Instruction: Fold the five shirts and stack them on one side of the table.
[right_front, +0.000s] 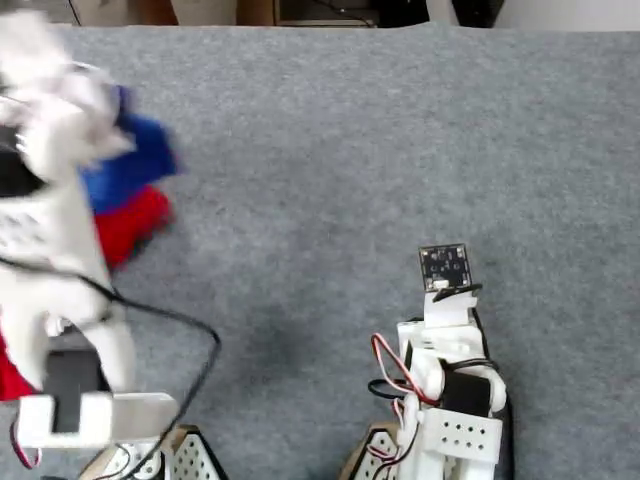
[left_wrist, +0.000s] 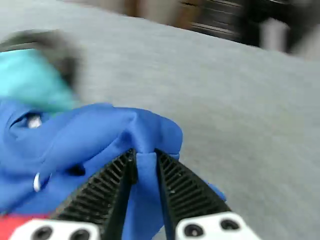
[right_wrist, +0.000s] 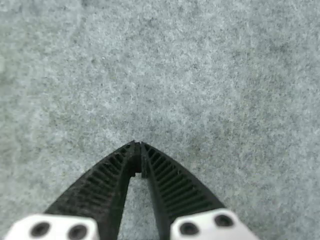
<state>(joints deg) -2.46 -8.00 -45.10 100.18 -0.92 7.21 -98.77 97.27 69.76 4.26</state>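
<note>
A fold of the blue shirt (left_wrist: 85, 135) is being clamped by the left end effector (left_wrist: 145, 162), seemingly so it can be drawn off the pile (right_front: 125, 195) at the counter's (right_front: 400, 130) edge. The right end effector (right_wrist: 139, 150) is being held together, empty, clear of the work.

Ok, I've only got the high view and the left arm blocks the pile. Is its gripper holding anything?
Observer: Yes, the left gripper is shut on a fold of the blue shirt.
Operator: Any shirt I can't see besides blue and red?
Observer: A teal shirt lies against the blue one.
Operator: And the right gripper?
Observer: The right gripper is shut, holding nothing, over the grey table.
</note>
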